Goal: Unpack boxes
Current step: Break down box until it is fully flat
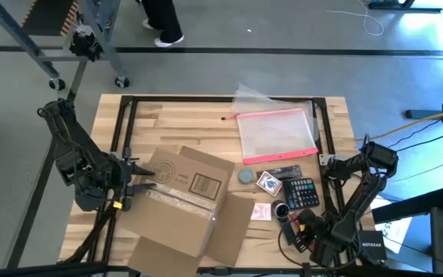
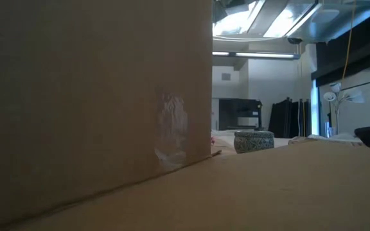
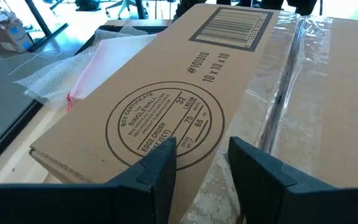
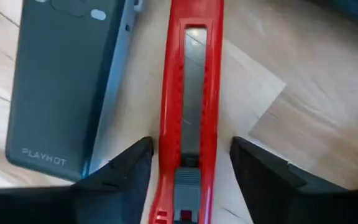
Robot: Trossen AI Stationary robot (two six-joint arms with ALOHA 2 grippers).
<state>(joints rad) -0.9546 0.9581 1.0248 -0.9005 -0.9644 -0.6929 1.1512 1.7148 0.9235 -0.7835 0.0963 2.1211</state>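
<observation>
Cutter [image 4: 188,93] centred between open right gripper [image 4: 188,163] fingers, ready for squeezing shut squarely on red handle; cardboard box [image 1: 183,201] just ahead of open left gripper [image 3: 201,163], taped seam up.

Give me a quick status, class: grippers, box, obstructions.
Left gripper open at the box, still taped. Right gripper open around red cutter, beside the calculator. Nothing blocking.

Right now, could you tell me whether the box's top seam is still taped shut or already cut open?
Still taped shut: clear tape runs unbroken along the seam between the closed top flaps of the box. Other flaps lie spread on the table in the high view.
</observation>
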